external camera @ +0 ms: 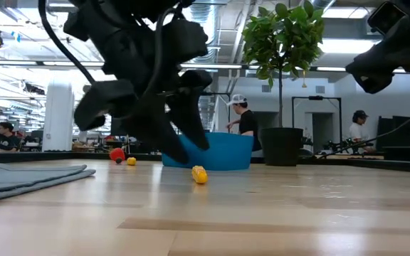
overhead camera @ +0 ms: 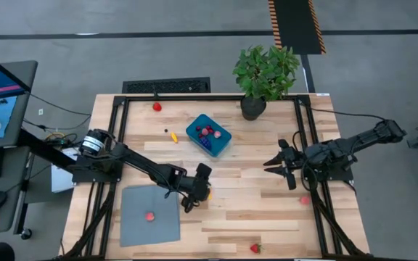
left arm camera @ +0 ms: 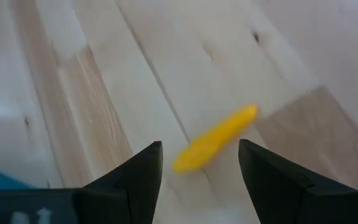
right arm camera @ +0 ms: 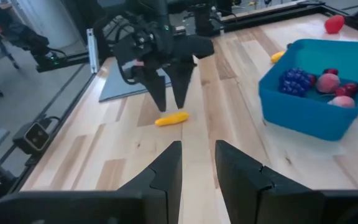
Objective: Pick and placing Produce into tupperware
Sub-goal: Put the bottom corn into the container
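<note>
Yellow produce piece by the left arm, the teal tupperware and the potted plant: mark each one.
yellow produce piece [right arm camera: 171,118]: right wrist view, middle of its body.
teal tupperware [overhead camera: 223,143]: high view, bare rim at its right corner.
potted plant [overhead camera: 265,69]: high view, centre of the leaves.

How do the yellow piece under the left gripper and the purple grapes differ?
The yellow piece lies on the bare table, below the left gripper; the purple grapes sit inside the tupperware. The yellow piece is slim, smooth and lies alone; the grapes are a bumpy cluster beside other produce. Both are small toy produce, neither held.
</note>
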{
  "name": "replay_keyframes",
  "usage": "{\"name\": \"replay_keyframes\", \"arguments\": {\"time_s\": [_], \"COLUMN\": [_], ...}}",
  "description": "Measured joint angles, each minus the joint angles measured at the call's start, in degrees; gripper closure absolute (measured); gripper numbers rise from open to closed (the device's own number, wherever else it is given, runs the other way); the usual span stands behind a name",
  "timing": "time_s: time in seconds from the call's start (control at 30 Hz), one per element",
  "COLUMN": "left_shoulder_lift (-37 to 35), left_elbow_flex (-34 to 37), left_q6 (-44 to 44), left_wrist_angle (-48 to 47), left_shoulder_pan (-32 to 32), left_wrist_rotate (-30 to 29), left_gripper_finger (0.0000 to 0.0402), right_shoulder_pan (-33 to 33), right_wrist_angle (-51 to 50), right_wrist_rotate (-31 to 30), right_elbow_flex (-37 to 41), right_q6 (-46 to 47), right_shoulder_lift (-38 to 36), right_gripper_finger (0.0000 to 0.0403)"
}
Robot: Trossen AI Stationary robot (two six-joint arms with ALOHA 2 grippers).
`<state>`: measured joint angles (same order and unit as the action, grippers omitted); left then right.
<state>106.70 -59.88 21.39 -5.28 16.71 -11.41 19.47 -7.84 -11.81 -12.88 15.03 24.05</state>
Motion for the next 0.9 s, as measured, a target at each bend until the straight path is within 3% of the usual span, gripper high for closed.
{"name": "replay_keyframes", "arguments": {"time_s": [0.5, 0.9], "left_shoulder_lift": [1.3, 1.2], "left_elbow_flex": [0.0, -2.3], "left_q6": [9.9, 3.6], "left_wrist_angle": [1.6, -2.9], "left_shoulder_pan": [-0.3, -3.2], "left_wrist_rotate": [3.3, 9.0], "left_gripper_finger": [0.0218, 0.0239], "right_shoulder_pan": [3.0, 3.0], "right_wrist_angle": [1.0, 1.1], "right_wrist_rotate": [-0.2, -0.2], "right_elbow_flex": [0.0, 0.0], "right_q6": [0.0, 0.1], "right_shoulder_lift": [0.0, 0.0], "right_gripper_finger": [0.0284, 0.0284]}}
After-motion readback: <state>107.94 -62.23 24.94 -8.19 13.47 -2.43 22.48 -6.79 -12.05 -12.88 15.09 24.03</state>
